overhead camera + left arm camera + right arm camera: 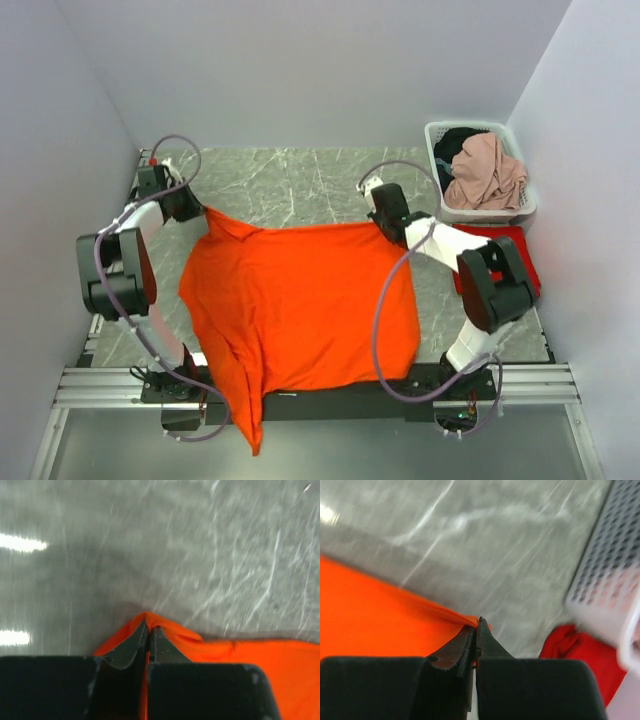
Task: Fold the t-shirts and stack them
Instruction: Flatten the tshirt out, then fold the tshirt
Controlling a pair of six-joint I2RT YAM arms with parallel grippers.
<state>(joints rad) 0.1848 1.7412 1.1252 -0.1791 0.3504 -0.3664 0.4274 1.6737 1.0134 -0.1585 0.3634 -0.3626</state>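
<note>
Two robot arms pin the far edge of an orange t-shirt (300, 310) spread across a grey marble-patterned table (290, 185). The overhead view shows the left gripper (195, 207) at the shirt's far-left corner and the right gripper (385, 225) at its far-right corner. Between them the far hem runs nearly straight. The garment lies mostly flat with a few folds along its left side, where a strip of cloth spills over the table's near edge and hangs past the metal rail (110, 385) by the left arm's base. From the left wrist camera, the left gripper (148, 630) has its jaws pressed together on a peak of orange cloth (240, 660) that is pulled up into a small tent above the table (175, 545). From the right wrist camera, the right gripper (476, 627) is likewise clamped on a thin pinch of the shirt's edge (370, 620), and the fabric stretches away to the left. A red t-shirt (520, 238) lies folded at the table's right side, partly hidden under the right arm in the overhead view. It sits well apart from the orange one and shows as part of a folded cloth (575, 645) in the right wrist view. Just beyond it, in the far-right corner, stands a white perforated laundry basket (432, 130), its wall (610, 570) blurred in the wrist view. The basket holds a pink garment (487, 172) heaped over a dark garment (458, 143).
</note>
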